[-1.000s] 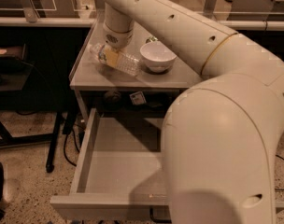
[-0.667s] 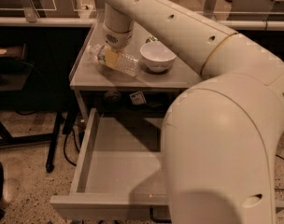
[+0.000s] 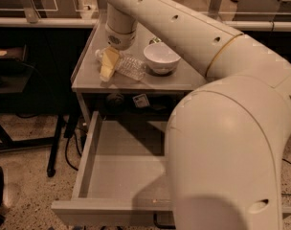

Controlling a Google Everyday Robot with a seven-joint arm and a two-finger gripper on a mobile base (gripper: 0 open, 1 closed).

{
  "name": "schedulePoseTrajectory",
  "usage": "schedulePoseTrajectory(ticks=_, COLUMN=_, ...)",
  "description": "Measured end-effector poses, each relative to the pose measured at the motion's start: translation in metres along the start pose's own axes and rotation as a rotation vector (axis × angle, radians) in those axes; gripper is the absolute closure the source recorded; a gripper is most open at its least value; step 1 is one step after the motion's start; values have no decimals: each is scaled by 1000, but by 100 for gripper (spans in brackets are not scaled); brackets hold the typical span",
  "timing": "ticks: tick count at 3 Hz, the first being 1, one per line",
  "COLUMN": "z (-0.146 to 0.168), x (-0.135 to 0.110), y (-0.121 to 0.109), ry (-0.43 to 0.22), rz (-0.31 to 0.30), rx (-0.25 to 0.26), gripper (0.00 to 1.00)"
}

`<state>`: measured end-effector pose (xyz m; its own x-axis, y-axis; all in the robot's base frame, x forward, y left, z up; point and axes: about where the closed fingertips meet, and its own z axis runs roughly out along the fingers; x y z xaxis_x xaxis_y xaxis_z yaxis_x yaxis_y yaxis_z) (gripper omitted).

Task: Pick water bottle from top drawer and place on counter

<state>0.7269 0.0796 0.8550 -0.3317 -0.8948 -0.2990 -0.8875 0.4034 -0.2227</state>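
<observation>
On the worktop point(image 3: 182, 78), just left of the white bowl point(image 3: 161, 57), the water bottle point(image 3: 132, 69) lies on its side, long axis left to right, the hand point(image 3: 108, 67) at its cap end, clenched or released I cannot tell, behind the open top drawer point(image 3: 120, 175).

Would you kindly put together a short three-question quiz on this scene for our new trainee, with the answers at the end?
1. True or false: the top drawer stands open.
2. What stands on the counter beside the water bottle? A) a white bowl B) a mug C) a plate
3. Where is the gripper?
Key: 1 true. 2 A. 3 Low over the left part of the counter, at the cap end of the water bottle.
</observation>
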Motion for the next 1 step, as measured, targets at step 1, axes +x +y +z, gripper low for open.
schedulePoseTrajectory(ticks=1, z=0, x=0, y=0, ry=0, rz=0, rx=0, gripper=0)
